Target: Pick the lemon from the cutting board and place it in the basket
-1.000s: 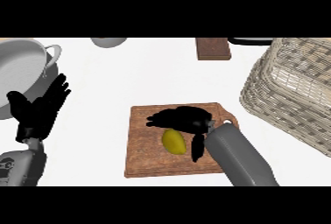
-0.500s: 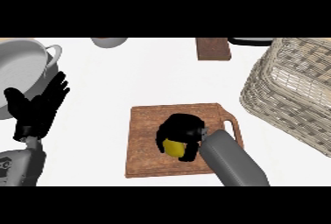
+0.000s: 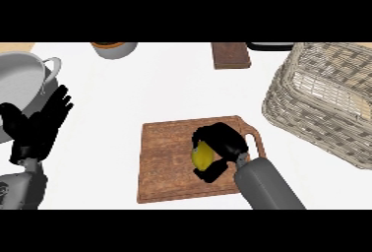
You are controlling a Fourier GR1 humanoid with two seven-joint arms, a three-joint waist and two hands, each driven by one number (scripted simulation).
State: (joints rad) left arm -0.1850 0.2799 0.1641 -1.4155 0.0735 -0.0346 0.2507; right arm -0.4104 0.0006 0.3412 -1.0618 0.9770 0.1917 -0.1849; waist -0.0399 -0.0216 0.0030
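Head view, looking steeply down on a white worktop; a strip of tan surface shows at its far left corner. Near the front edge, just right of centre, lies a brown wooden cutting board with a handle slot on its right side; the lemon sits on the board's right half, yellow and only partly visible. The right hand curls round the lemon from above and from the right, fingers and thumb closed on it. At the right edge stands a woven wicker basket; its contents cannot be made out. At the left edge, a grey metal pot with a side handle; the left hand rests beside it, fingers spread and upright. Along the far edge: a grey cup with an orange rim; a small brown block; a dark object, mostly cut off.
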